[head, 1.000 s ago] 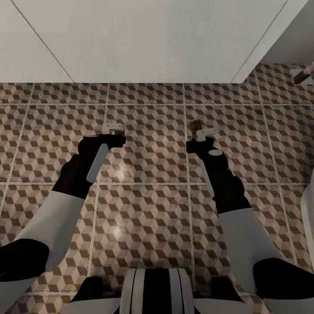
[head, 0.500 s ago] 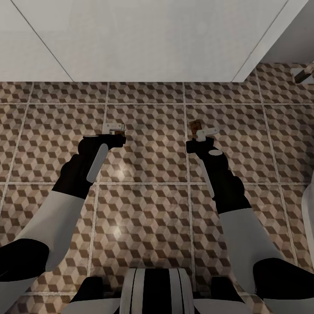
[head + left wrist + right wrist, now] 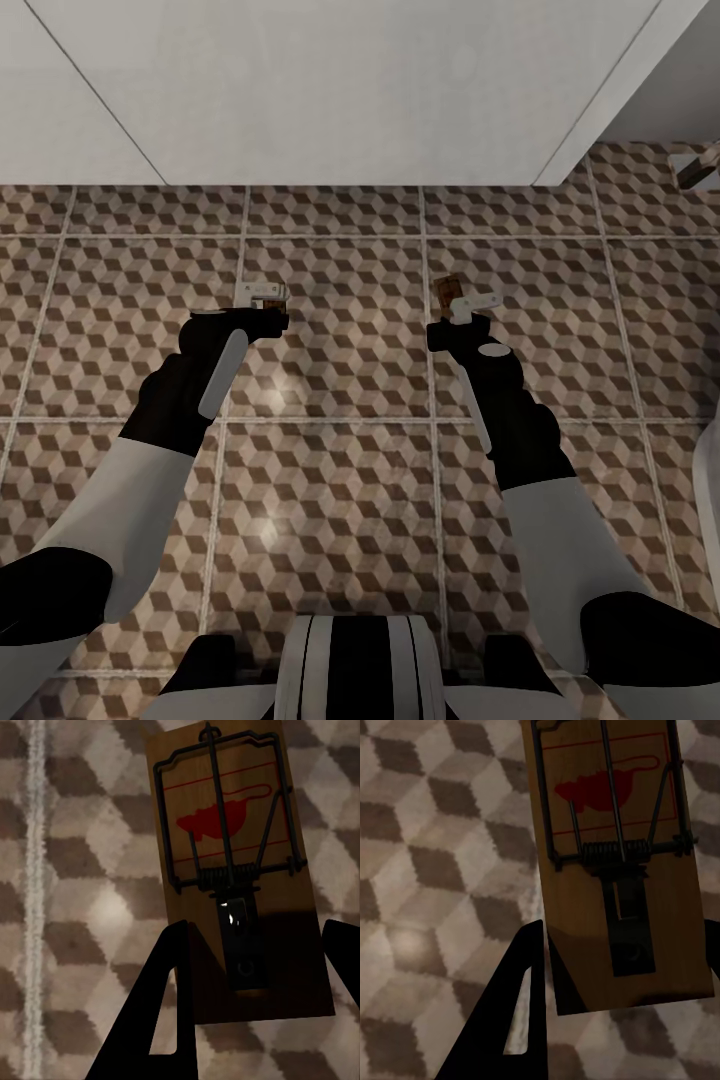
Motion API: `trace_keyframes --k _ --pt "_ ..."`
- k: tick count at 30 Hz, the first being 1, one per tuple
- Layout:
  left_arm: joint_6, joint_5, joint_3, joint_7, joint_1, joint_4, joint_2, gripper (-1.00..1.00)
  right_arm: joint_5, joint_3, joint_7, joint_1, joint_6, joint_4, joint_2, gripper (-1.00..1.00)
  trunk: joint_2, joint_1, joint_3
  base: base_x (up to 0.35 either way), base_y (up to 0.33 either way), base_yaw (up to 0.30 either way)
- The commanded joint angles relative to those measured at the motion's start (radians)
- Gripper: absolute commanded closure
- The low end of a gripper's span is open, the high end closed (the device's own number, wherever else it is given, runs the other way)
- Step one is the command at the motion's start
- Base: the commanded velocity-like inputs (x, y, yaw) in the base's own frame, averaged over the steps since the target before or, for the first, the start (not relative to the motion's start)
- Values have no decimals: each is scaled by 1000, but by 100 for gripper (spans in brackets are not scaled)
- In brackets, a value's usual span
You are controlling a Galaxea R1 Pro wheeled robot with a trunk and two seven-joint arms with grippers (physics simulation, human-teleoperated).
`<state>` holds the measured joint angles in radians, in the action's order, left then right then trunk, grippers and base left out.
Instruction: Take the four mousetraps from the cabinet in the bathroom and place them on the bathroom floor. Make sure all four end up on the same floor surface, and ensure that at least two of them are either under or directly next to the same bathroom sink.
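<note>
Two mousetraps are in view, each a tan wooden board with dark wire and a red mark. My left gripper (image 3: 261, 294) holds one mousetrap (image 3: 229, 862) between its dark fingers (image 3: 171, 997), well above the bathroom floor (image 3: 340, 440). My right gripper (image 3: 464, 300) is shut on the other mousetrap (image 3: 619, 855), whose brown end (image 3: 447, 289) pokes out ahead of the fingers. Both traps lie flat, face up, over the cube-pattern tiles (image 3: 427, 870). A big white surface (image 3: 350, 90) rises just beyond both grippers; I cannot tell whether it is the sink's vanity.
A white curved fixture (image 3: 712, 500) cuts into the right edge of the head view. A small grey object (image 3: 695, 168) sits on the tiles at the far right, past the white surface's corner. Patterned tiles stretch between and behind my arms.
</note>
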<state>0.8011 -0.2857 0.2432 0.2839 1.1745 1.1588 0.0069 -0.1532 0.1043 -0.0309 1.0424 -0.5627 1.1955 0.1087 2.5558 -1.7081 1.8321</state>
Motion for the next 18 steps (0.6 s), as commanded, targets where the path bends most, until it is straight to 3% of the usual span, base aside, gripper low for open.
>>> trace_keyframes --k 1,18 --pt "3 -10 2 9 1 1 1 100 -6 2 -2 1 -6 1 0 100 0 0 1 0 0 0" --pt "3 -10 -1 9 1 3 1 100 -7 2 -3 1 -7 6 -1 100 1 -1 1 0 0 0"
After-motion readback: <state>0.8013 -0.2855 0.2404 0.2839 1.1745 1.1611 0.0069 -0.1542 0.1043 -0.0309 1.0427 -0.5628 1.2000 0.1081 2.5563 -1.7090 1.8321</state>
